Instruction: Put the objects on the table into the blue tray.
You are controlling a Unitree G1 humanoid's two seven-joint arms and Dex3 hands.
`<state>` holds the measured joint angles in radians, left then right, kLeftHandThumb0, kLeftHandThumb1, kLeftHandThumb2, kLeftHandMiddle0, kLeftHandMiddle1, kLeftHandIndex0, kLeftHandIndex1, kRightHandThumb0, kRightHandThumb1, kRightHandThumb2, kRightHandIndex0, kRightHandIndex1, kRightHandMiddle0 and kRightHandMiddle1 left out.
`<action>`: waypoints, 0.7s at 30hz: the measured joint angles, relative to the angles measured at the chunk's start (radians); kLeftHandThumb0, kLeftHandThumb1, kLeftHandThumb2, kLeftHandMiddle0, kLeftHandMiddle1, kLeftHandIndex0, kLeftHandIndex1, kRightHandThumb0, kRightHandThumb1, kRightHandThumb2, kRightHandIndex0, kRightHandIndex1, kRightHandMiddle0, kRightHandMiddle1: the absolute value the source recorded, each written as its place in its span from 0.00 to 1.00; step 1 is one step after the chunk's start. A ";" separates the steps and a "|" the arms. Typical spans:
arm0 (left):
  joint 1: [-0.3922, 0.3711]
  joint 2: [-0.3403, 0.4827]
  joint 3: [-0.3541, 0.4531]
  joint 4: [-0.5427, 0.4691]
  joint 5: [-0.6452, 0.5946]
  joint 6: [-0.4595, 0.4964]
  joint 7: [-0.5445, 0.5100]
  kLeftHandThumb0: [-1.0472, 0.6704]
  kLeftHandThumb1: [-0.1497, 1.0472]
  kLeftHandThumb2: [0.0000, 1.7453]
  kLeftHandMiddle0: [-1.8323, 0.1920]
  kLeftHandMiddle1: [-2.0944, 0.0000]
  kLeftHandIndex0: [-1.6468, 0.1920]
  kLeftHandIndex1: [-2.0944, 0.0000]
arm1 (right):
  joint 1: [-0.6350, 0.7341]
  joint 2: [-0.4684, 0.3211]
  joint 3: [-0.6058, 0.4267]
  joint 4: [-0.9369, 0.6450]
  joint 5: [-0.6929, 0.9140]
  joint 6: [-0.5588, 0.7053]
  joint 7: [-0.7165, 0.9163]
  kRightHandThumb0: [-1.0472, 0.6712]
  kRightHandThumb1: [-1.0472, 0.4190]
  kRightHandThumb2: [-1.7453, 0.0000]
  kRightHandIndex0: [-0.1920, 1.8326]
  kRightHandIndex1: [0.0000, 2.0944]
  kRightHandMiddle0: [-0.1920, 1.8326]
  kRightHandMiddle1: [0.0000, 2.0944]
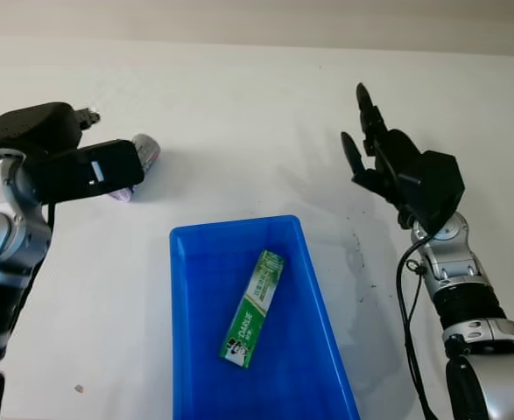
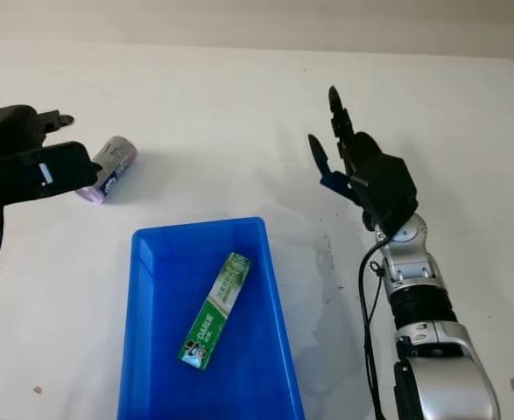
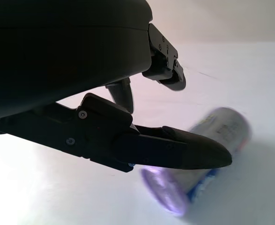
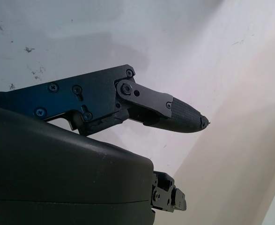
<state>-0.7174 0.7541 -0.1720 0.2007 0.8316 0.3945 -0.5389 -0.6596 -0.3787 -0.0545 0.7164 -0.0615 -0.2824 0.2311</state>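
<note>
Fingers (image 3: 184,152) of my left hand (image 2: 29,162) are hovering uncurled beside the can (image 2: 108,168); I'm straddling it before closing, avoiding rolling it.

A broad white matte table (image 1: 239,105) with dark scuff marks (image 1: 358,254); a beige wall (image 1: 327,22) behind.

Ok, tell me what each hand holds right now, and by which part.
Nothing is held. The left hand is open beside the purple roll, not gripping it; the right hand is open above the table.
</note>
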 measured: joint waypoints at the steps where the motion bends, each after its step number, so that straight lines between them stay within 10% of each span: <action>1: -0.029 -0.005 -0.016 0.032 -0.004 0.000 -0.019 0.05 1.00 0.19 0.90 0.52 0.94 0.67 | -0.002 -0.001 0.000 0.003 0.000 -0.005 0.000 0.27 0.00 0.60 0.00 0.00 0.00 0.00; 3: -0.073 -0.014 -0.041 0.078 -0.006 0.008 -0.048 0.05 1.00 0.19 0.86 0.66 0.93 0.73 | -0.004 -0.002 0.000 0.006 -0.001 -0.012 0.000 0.27 0.00 0.60 0.00 0.00 0.00 0.00; 8: -0.160 -0.038 -0.097 0.187 -0.012 0.000 -0.078 0.06 1.00 0.18 0.92 0.21 0.83 0.75 | -0.010 -0.002 0.000 0.010 0.000 -0.012 0.000 0.27 0.00 0.60 0.00 0.00 0.00 0.00; 10: -0.179 -0.039 -0.123 0.209 -0.011 -0.015 -0.091 0.08 1.00 0.19 0.89 0.31 0.78 0.82 | -0.010 -0.003 0.000 0.012 -0.001 -0.015 -0.002 0.27 0.00 0.60 0.00 0.00 0.00 0.00; 16: -0.185 -0.048 -0.194 0.209 0.068 0.037 -0.105 0.06 1.00 0.14 0.84 0.03 0.74 0.92 | -0.011 -0.003 0.000 0.014 -0.004 -0.021 -0.008 0.26 0.00 0.60 0.00 0.00 0.00 0.00; 17: -0.185 -0.052 -0.211 0.204 0.100 0.053 -0.097 0.06 1.00 0.14 0.82 0.02 0.74 0.88 | -0.011 -0.003 0.000 0.014 -0.003 -0.021 -0.007 0.26 0.00 0.60 0.00 0.00 0.00 0.00; 19: -0.185 -0.055 -0.257 0.195 0.176 0.076 -0.096 0.04 1.00 0.17 0.81 0.00 0.89 0.36 | -0.011 -0.003 0.000 0.014 -0.001 -0.021 -0.002 0.26 0.00 0.60 0.00 0.00 0.00 0.00; 21: -0.185 -0.054 -0.315 0.191 0.273 0.093 -0.131 0.05 1.00 0.18 0.80 0.00 0.95 0.11 | -0.011 -0.003 -0.001 0.016 0.002 -0.021 0.002 0.26 0.00 0.60 0.00 0.00 0.00 0.00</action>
<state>-0.9024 0.6999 -0.4869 0.3918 1.1044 0.4876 -0.6695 -0.6707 -0.3819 -0.0557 0.7320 -0.0600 -0.3034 0.2327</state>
